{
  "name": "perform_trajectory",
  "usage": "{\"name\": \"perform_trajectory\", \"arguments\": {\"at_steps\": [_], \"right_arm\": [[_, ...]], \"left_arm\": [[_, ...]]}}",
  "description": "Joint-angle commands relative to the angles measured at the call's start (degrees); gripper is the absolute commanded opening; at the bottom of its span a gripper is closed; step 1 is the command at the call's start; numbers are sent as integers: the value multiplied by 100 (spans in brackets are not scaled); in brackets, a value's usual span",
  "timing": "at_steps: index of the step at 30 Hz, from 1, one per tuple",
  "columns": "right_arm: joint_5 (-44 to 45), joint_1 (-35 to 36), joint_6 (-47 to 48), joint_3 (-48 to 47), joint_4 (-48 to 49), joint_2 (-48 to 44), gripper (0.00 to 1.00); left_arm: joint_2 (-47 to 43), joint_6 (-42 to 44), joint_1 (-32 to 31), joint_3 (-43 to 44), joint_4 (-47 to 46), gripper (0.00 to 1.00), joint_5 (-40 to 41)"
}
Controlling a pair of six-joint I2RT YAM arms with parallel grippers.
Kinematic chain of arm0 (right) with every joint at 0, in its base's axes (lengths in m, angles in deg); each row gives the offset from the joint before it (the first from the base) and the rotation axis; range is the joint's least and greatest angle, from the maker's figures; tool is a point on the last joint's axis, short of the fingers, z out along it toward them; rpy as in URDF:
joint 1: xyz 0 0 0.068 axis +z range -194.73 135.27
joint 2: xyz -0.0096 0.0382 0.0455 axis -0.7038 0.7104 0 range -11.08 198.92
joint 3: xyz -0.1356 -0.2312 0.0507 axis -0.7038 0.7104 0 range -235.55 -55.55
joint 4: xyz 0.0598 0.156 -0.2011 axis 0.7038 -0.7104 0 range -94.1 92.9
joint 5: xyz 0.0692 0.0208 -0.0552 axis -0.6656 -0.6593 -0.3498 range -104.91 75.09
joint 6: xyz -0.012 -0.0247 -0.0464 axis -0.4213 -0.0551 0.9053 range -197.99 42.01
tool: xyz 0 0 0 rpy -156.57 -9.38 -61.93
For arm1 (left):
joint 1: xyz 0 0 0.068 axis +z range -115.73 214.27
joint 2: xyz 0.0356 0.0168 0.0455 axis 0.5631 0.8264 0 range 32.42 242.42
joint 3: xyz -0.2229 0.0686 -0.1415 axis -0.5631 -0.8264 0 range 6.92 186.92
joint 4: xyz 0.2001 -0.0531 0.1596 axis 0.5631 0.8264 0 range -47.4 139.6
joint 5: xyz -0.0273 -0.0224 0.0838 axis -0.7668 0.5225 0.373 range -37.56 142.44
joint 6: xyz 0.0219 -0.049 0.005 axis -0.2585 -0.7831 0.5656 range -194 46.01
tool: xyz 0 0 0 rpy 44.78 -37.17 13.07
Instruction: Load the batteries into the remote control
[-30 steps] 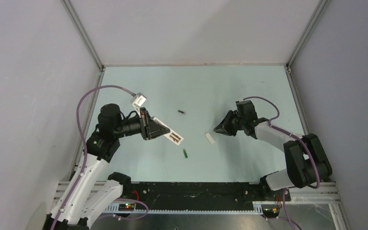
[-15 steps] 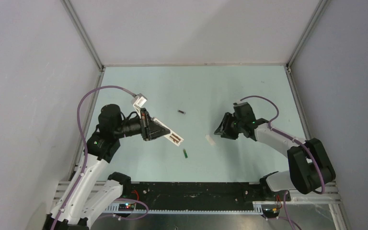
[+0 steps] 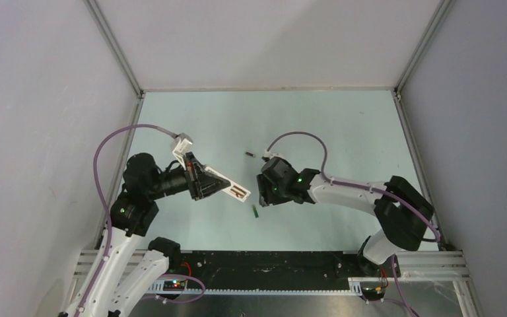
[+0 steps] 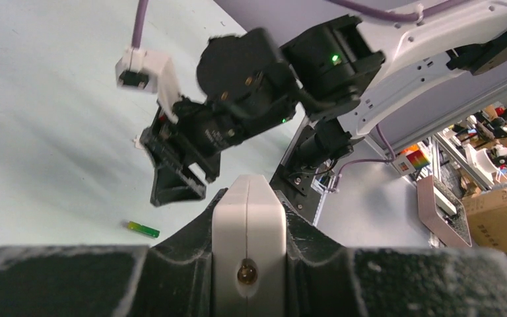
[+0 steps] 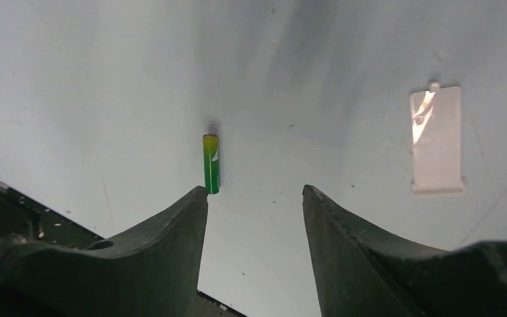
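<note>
My left gripper [image 3: 216,184] is shut on the white remote control [image 3: 228,187] and holds it above the table, its open recessed bay [image 3: 239,193] facing up at the free end. In the left wrist view the remote's end [image 4: 249,228] sits clamped between the fingers. The green battery [image 3: 255,211] lies on the table just below it and shows in the right wrist view [image 5: 211,163]. My right gripper [image 3: 262,192] is open and empty above the table, its left fingertip [image 5: 198,198] close beside the green battery's near end. The blackish battery [image 3: 250,154] lies further back.
A small white battery cover [image 5: 437,140] lies flat on the table right of my right gripper; the right arm hides it in the top view. Grey walls close in the pale green table [image 3: 330,125] on three sides. The black base rail [image 3: 264,264] runs along the near edge.
My right arm has swung left across the table, from beside the white cover to just over the green battery. My left arm has drawn back slightly left with the remote.
</note>
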Motion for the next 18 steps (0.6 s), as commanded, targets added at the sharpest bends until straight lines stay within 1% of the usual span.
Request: {"name": "perform_trajectory", "arguments": {"at_steps": [1,4,7,10,12,16,17,18], "right_arm": [[629,384,154,-495,-214,480,59],[695,569,126,-612,-175,820,59],[760,594,17,-638,-83,931,56],[702,456,31,-663,120,878,54],[491,273,176,-737,325,868,53],[209,-229,577,-1183,581,1121,59],[115,-320,662,-1450,577,1298,64],[65,-495,845,-1583,575,1399,67]], "left_arm": [[-203,-271,-23,8,-202,0,142],[-369,-360,-21,3,-199,0,221],[-451,-449,-14,-5,-198,0,272],[-462,-470,-14,59,-196,0,355],[-446,-513,-15,155,-198,0,416],[-401,-372,-14,386,-197,0,760],[-357,-370,-14,464,-197,0,824],[-332,-390,-20,505,-202,0,917]]}}
